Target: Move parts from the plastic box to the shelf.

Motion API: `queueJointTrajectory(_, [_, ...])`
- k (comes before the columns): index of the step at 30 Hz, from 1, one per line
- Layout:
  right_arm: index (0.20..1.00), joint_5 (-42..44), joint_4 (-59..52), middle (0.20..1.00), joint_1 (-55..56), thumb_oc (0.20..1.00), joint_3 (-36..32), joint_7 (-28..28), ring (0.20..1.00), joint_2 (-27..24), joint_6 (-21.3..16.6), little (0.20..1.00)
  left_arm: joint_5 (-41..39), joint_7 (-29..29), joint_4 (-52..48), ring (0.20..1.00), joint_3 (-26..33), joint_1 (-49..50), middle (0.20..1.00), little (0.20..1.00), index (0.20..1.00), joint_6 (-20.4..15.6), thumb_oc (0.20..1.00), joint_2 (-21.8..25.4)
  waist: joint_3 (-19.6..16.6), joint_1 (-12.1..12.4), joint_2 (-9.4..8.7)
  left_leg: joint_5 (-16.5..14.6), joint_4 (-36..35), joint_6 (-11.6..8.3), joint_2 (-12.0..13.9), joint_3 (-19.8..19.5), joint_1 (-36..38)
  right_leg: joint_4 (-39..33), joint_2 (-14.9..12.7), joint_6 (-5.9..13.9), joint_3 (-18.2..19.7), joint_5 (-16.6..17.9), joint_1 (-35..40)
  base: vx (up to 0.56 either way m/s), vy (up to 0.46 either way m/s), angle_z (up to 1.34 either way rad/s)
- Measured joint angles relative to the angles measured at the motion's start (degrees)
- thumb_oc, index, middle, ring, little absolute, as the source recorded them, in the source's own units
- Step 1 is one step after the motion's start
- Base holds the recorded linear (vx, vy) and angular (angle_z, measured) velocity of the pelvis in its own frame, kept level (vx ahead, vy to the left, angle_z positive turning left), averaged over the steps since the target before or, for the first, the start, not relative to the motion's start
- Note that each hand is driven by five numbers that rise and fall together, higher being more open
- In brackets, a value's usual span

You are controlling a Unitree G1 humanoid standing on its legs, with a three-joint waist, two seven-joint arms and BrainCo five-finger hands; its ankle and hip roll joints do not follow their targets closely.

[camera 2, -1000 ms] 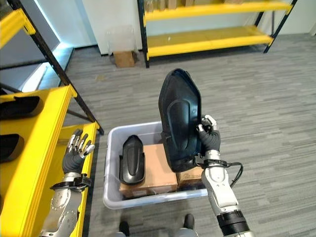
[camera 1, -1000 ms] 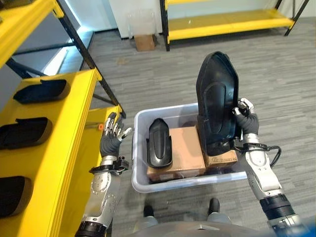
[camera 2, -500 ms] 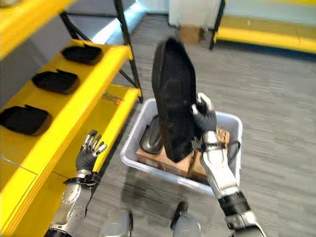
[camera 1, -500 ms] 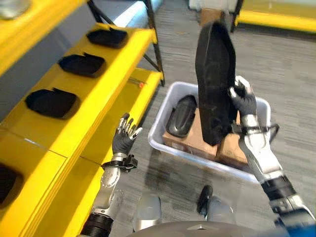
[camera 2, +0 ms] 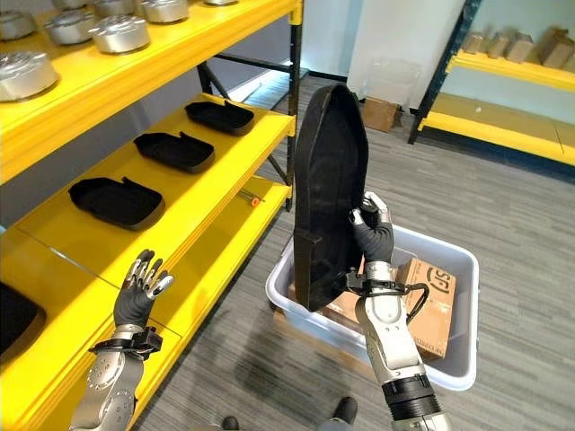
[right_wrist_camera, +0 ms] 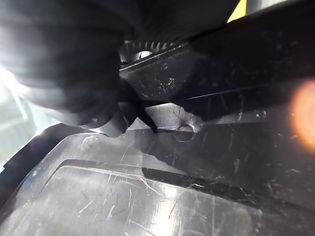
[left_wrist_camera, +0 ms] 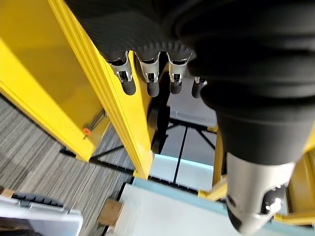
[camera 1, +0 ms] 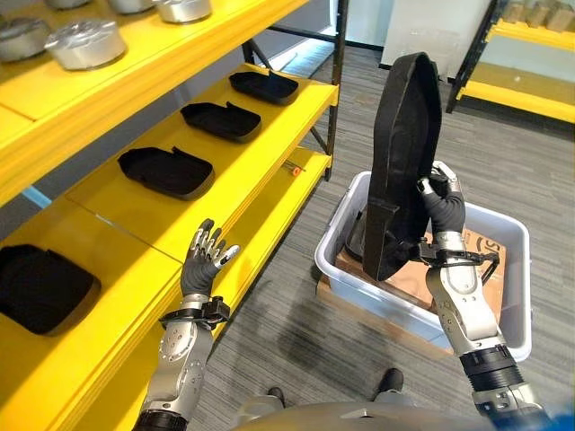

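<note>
Right hand (camera 2: 373,235) grips the right edge of a large black moulded part (camera 2: 329,193), held upright above the grey plastic box (camera 2: 449,359). Box holds cardboard cartons (camera 2: 429,289); carton print not legible. Left hand (camera 1: 203,259) empty, fingers spread, beside the yellow shelf (camera 1: 269,117) edge. Similar black parts (camera 1: 166,171) lie along that shelf.

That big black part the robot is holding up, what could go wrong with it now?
The right hand grips the tall black part by one edge only, so it might tip or slip back into the box. The shelf already holds black parts, so it could knock one while being placed.
</note>
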Motion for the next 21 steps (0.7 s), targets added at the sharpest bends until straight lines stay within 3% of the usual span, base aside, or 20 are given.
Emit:
queueJointTrajectory(4, [0.2,0.0,0.8,0.2,-0.3,0.2,0.0,0.0,0.2,-0.1,0.2,0.2,0.5,-0.1,0.0,1.0,0.0,-0.1,1.0,1.0,1.0,0.0,1.0,-0.8,0.2,0.4,0.31,0.0,0.1,-0.31,0.0,-1.8,-0.8,-0.5,0.0,0.19,-1.7,0.2,1.2,-0.03,0.124,0.29])
queueJointTrajectory(7, [0.2,0.0,1.8,0.2,-0.2,0.2,-0.2,0.5,0.2,0.9,0.7,0.2,0.6,0.0,-0.1,1.0,0.3,0.2,1.0,1.0,1.0,0.0,1.0,0.9,1.2,2.0,-1.96,-1.9,3.6,1.39,-3.0,-4.3,-2.1,0.0,-3.4,-0.45,-3.7,0.7,3.6,-0.03,0.285,0.45])
queueJointTrajectory(8, [0.2,-0.1,1.7,0.2,0.0,0.2,-0.4,0.6,0.2,1.2,0.7,0.2,0.8,-0.1,-0.1,1.0,0.7,0.5,1.0,1.0,1.0,0.1,1.0,1.3,1.5,2.3,-2.77,-2.6,4.8,1.82,-4.0,-4.5,-2.7,0.6,-4.6,0.45,-3.7,1.5,3.6,-0.08,0.476,0.43])
queueJointTrajectory(9, [0.2,-0.1,0.8,0.2,1.2,0.2,-1.8,0.5,0.2,1.5,0.7,0.2,2.4,-0.1,0.0,1.0,0.7,-0.3,1.0,1.0,1.0,0.2,1.0,0.8,2.2,1.1,-2.48,-4.7,10.2,4.17,-5.1,-5.3,-5.4,3.7,-6.5,1.09,-2.8,1.7,3.3,-0.09,0.359,1.27])
queueJointTrajectory(10, [0.2,0.0,-1.9,0.2,4.3,0.2,-4.2,-0.1,0.2,0.0,0.8,0.2,3.8,-0.1,0.2,1.0,-1.0,-1.7,1.0,1.0,1.0,0.6,1.0,0.1,3.6,-2.6,0.99,-6.0,14.9,9.82,-6.7,-6.2,-9.0,12.5,-9.0,0.45,2.3,2.0,1.9,-0.03,0.181,1.33])
queueJointTrajectory(11, [0.2,0.0,-1.5,0.2,6.3,0.2,-3.0,-0.2,0.2,-0.6,1.7,0.2,4.3,0.1,0.4,1.0,-0.8,-1.2,1.0,1.0,1.0,0.5,1.0,-0.1,3.7,-3.3,4.1,-4.2,11.1,9.39,-5.4,-7.4,-6.3,22.7,-3.8,0.83,18.5,-1.9,-5.2,-0.03,0.183,1.06])
queueJointTrajectory(12, [0.2,-0.1,-1.4,0.2,6.3,0.2,0.0,0.9,0.2,-1.1,2.1,0.2,4.4,0.0,0.1,1.0,1.0,-2.3,1.0,1.0,1.0,0.2,1.0,0.8,3.8,-3.4,4.03,-1.3,7.4,8.77,-4.0,-7.8,-4.9,28.9,5.9,0.57,25.0,-9.6,-9.3,0.0,0.096,0.38])
queueJointTrajectory(13, [0.2,-0.1,-1.4,0.2,7.0,0.2,0.9,2.5,0.2,-1.0,2.1,0.2,4.5,0.1,0.2,1.0,1.3,-3.9,1.0,1.0,1.0,0.2,1.0,0.6,4.0,-3.8,2.58,0.3,5.7,8.41,-4.1,-9.0,-4.4,31.7,13.7,-0.73,26.1,-15.0,-10.8,-0.01,0.05,0.73])
queueJointTrajectory(14, [0.2,0.0,-1.2,0.2,8.3,0.2,1.1,3.2,0.2,-1.0,2.0,0.2,4.8,0.1,0.1,1.0,1.6,-5.4,1.0,1.0,1.0,0.3,1.0,0.1,3.1,-4.8,0.75,0.8,4.9,7.95,-4.3,-11.3,-4.8,30.2,22.3,-3.41,28.1,-17.6,-11.1,0.03,-0.034,0.94])
queueJointTrajectory(15, [0.2,0.0,-1.1,0.2,9.0,0.2,1.5,3.5,0.2,-1.1,2.0,0.2,4.9,0.1,0.0,1.0,0.9,-5.4,1.0,1.0,1.0,0.2,1.0,-0.4,2.5,-5.4,-0.09,1.0,4.0,7.56,-5.1,-12.1,-4.4,26.9,26.5,-4.27,28.9,-17.8,-10.8,0.01,-0.045,0.83])
queueJointTrajectory(16, [0.2,0.0,-1.0,0.2,8.9,0.2,1.8,4.1,0.2,-1.2,2.0,0.2,4.9,0.0,0.0,1.0,0.0,-5.2,1.0,1.0,1.0,0.3,1.0,-0.4,1.1,-5.9,-1.87,1.2,3.1,7.39,-7.0,-12.3,-4.3,20.7,28.4,-6.2,30.1,-16.4,-9.5,-0.01,-0.059,0.29])
queueJointTrajectory(17, [0.2,0.1,-1.0,0.2,7.7,0.2,1.9,4.5,0.2,-1.5,1.8,0.2,4.9,0.0,-0.2,1.0,-0.2,-5.1,1.0,1.0,1.0,0.3,1.0,-0.4,0.2,-5.9,-3.04,1.4,2.4,7.89,-8.9,-11.1,-3.7,13.1,27.5,-6.98,32.1,-12.0,-7.6,-0.06,-0.088,-0.04])
queueJointTrajectory(18, [0.2,0.2,-0.9,0.2,6.9,0.2,2.1,4.5,0.2,-1.6,1.7,0.2,4.9,0.0,-0.3,1.0,-0.2,-4.9,1.0,1.0,1.0,0.3,1.0,-0.8,0.2,-5.8,-1.82,1.5,1.9,8.19,-8.6,-11.1,-3.0,8.6,27.4,-7.79,31.7,-11.5,-5.3,-0.05,-0.126,-0.4])
queueJointTrajectory(19, [0.2,0.7,-0.7,0.2,6.5,0.2,2.0,4.5,0.2,-2.6,1.5,0.2,4.9,0.0,-0.6,1.0,-0.2,-4.7,1.0,1.0,1.0,0.3,1.0,-2.8,0.5,-5.7,1.28,1.7,1.4,8.46,-7.4,-10.3,-2.5,5.4,26.0,-6.85,29.9,-10.3,-3.4,-0.05,-0.18,-0.29])
queueJointTrajectory(20, [0.2,1.3,-0.6,0.2,6.5,0.2,2.1,4.5,0.2,-3.3,1.5,0.2,4.9,0.0,-1.7,1.0,-0.3,-4.2,1.0,1.0,1.0,0.3,1.0,-2.5,0.1,-5.4,2.14,1.7,1.1,8.45,-7.2,-10.4,-2.3,1.8,22.8,-6.22,29.1,-9.6,-0.9,0.0,-0.14,-0.24])
queueJointTrajectory(21, [0.2,1.4,-0.6,0.2,6.5,0.2,2.0,4.5,0.2,-3.4,1.4,0.2,4.9,0.0,-2.4,1.0,-0.1,-3.8,1.0,1.0,1.0,0.1,1.0,-2.3,0.1,-5.4,2.12,1.5,1.2,8.1,-7.1,-10.6,-2.1,-0.3,22.5,-5.56,28.6,-8.3,0.7,-0.01,-0.103,0.14])
